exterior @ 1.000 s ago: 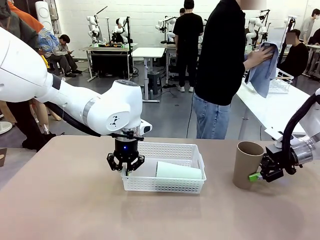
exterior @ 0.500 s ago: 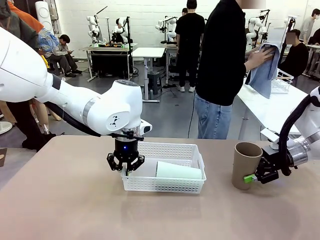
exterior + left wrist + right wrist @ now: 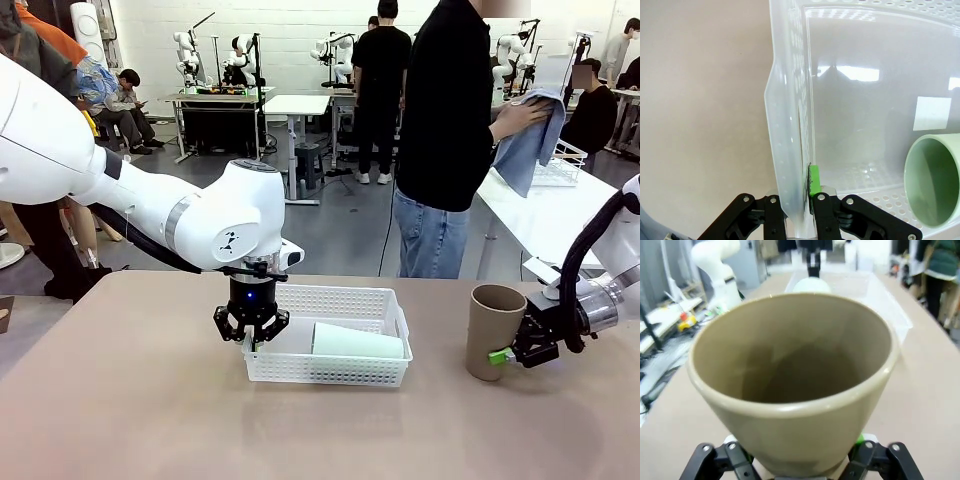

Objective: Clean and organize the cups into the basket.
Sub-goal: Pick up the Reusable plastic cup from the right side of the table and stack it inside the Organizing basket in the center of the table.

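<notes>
The white perforated basket [image 3: 330,371] sits mid-table with a mint green cup [image 3: 358,341] lying on its side inside, mouth toward the left wrist camera [image 3: 935,180]. My left gripper [image 3: 252,338] points down and is shut on the basket's left wall [image 3: 790,150], one finger on each side of it [image 3: 797,202]. A tan-brown cup [image 3: 496,330] stands upright on the table to the right of the basket. My right gripper [image 3: 502,355] comes in from the right and holds it near its base, fingers pressed on both sides of the cup [image 3: 795,390].
A person in black stands at the far side holding up a blue cloth [image 3: 525,140]. A white side table [image 3: 560,225] with a wire rack [image 3: 562,165] lies behind on the right. Bare tabletop [image 3: 120,400] stretches in front and to the left of the basket.
My right gripper has moved in a little toward the tan cup's base, and the cup rocked slightly. The left arm, basket and mint cup have stayed still.
</notes>
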You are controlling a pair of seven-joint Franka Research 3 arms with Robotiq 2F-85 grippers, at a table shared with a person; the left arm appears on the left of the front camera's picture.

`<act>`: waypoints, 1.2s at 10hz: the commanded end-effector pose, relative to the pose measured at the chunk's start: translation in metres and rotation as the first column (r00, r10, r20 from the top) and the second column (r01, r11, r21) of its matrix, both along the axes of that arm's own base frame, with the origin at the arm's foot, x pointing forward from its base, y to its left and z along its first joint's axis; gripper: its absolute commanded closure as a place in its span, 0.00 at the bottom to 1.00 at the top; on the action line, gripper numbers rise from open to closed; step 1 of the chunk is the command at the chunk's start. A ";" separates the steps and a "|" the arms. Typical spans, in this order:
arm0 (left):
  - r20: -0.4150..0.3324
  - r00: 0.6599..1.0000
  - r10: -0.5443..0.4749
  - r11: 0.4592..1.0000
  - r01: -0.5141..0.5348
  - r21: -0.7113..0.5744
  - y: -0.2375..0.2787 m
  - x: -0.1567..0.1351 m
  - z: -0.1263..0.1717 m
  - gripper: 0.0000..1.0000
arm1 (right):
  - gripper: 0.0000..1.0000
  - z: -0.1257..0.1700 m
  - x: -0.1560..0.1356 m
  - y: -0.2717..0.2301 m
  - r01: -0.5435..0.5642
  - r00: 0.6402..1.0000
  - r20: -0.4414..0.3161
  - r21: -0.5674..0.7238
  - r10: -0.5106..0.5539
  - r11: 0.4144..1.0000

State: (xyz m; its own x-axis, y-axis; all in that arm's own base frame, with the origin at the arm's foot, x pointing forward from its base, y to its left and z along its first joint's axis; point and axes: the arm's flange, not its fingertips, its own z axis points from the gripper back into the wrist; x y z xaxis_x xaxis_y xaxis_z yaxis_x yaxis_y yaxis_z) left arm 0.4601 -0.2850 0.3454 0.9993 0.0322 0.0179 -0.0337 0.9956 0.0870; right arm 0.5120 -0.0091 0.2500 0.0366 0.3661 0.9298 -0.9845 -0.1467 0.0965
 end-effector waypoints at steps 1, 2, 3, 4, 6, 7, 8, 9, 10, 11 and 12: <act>-0.003 1.000 -0.002 1.000 0.002 0.001 0.000 -0.001 0.000 1.00 | 0.31 0.043 -0.014 -0.008 0.166 0.985 -0.037 -0.033 -0.167 0.986; -0.003 1.000 -0.002 1.000 0.002 0.001 0.000 -0.001 0.000 1.00 | 0.31 0.088 -0.023 -0.011 0.221 0.974 -0.037 -0.040 -0.223 0.974; -0.003 1.000 -0.002 1.000 0.002 0.001 0.000 -0.001 0.000 1.00 | 0.31 0.127 -0.034 -0.009 0.257 0.964 -0.055 -0.056 -0.260 0.965; -0.003 1.000 -0.002 1.000 0.002 0.001 0.000 -0.001 0.000 1.00 | 0.31 0.163 -0.045 -0.008 0.289 0.955 -0.060 -0.050 -0.291 0.956; -0.003 1.000 -0.002 1.000 0.002 0.001 0.000 -0.001 0.000 1.00 | 0.31 0.223 -0.062 -0.003 0.315 0.948 -0.027 -0.042 -0.316 0.948; -0.003 1.000 -0.002 1.000 0.002 0.001 0.000 -0.001 0.000 1.00 | 0.31 0.235 -0.066 0.000 0.321 0.946 -0.029 -0.045 -0.322 0.946; -0.003 1.000 -0.002 1.000 0.002 0.001 0.000 -0.001 0.000 1.00 | 0.31 0.232 -0.067 0.000 0.346 0.937 -0.035 -0.058 -0.348 0.936; -0.003 1.000 -0.002 1.000 0.002 0.001 0.000 -0.001 0.000 1.00 | 0.31 0.243 -0.063 -0.009 0.299 0.954 -0.014 -0.047 -0.300 0.953; -0.003 1.000 -0.002 1.000 0.002 0.001 0.000 -0.001 0.000 1.00 | 0.31 0.243 -0.063 -0.009 0.299 0.954 -0.014 -0.047 -0.300 0.953; -0.003 1.000 -0.002 1.000 0.002 0.001 0.000 -0.001 0.000 1.00 | 0.31 0.243 -0.063 -0.009 0.299 0.954 -0.014 -0.047 -0.300 0.953; -0.003 1.000 -0.002 1.000 0.002 0.001 0.000 -0.001 0.000 1.00 | 0.31 0.243 -0.063 -0.009 0.299 0.954 -0.014 -0.047 -0.300 0.953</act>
State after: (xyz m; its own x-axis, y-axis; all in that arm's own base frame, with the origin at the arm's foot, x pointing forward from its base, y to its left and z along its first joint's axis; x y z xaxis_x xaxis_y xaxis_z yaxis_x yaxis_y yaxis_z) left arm 0.4602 -0.2850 0.3453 0.9993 0.0323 0.0178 -0.0337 0.9956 0.0871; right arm 0.4476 -0.0186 0.4922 0.1895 0.3776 0.9064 -0.9759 0.1740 0.1316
